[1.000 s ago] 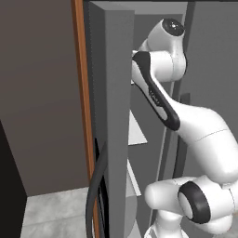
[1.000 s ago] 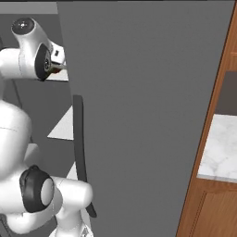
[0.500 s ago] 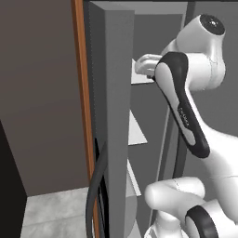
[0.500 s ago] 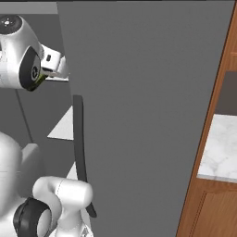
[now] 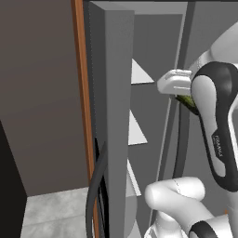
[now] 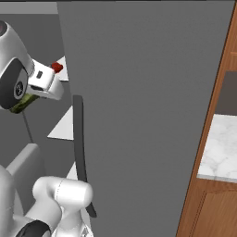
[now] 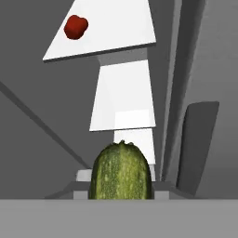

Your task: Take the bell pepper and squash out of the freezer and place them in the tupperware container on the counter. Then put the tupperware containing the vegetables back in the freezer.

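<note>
freezer (image 5: 153,56): tall grey compartment, centre of the left base view, white shelves stepped down inside, door standing open
counter (image 6: 220,148): marble slab at right edge of the right base view
gripper (image 7: 122,186): bottom centre of hand view, clamped on the squash
squash (image 7: 122,173): green, end-on between the fingers
bell pepper (image 7: 76,27): red, upper left, on the top shelf

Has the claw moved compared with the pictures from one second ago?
Yes. In the right base view the claw, holding the squash, has dropped lower beside the fixed freezer door.
</note>
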{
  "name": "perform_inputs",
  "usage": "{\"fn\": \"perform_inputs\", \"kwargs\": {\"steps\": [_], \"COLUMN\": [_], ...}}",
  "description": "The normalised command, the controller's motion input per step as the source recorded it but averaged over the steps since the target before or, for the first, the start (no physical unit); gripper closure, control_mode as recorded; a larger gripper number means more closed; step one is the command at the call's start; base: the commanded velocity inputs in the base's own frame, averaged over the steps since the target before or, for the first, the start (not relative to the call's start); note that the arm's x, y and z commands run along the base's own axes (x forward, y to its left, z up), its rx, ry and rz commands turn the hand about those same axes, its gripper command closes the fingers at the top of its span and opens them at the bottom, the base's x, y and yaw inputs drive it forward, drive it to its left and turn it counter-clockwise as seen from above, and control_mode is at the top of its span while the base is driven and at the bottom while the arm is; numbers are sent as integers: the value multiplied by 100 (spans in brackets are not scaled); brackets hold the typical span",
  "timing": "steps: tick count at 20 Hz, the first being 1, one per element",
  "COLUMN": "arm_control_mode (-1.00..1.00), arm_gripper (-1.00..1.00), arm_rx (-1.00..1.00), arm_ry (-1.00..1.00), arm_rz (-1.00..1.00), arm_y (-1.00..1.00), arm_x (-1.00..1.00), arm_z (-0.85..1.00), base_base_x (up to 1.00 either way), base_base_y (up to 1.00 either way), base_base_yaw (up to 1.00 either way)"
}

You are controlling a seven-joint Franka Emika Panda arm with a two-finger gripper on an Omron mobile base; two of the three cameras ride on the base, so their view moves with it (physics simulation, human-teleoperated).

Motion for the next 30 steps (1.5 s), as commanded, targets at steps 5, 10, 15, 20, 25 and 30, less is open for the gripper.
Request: {"fn": "perform_inputs", "kwargs": {"steps": [5, 10, 15, 20, 25, 30], "arm_control_mode": [-100, -100, -100, 100, 100, 100], "arm_gripper": [100, 100, 100, 100, 100, 100], "arm_rx": [0, 0, 0, 0, 0, 0], "arm_ry": [9, 5, 0, 0, 0, 0], "arm_rz": [0, 0, -2, 0, 0, 0], "arm_y": [-50, -29, -5, -1, 0, 0], "arm_x": [-47, -5, -1, -13, 0, 0], "arm_z": [-28, -43, -28, -7, 0, 0], "base_base_x": [0, 0, 0, -55, -53, 3], "base_base_y": [0, 0, 0, -7, -76, -100], "base_base_yaw": [0, 0, 0, 0, -4, -8]}}
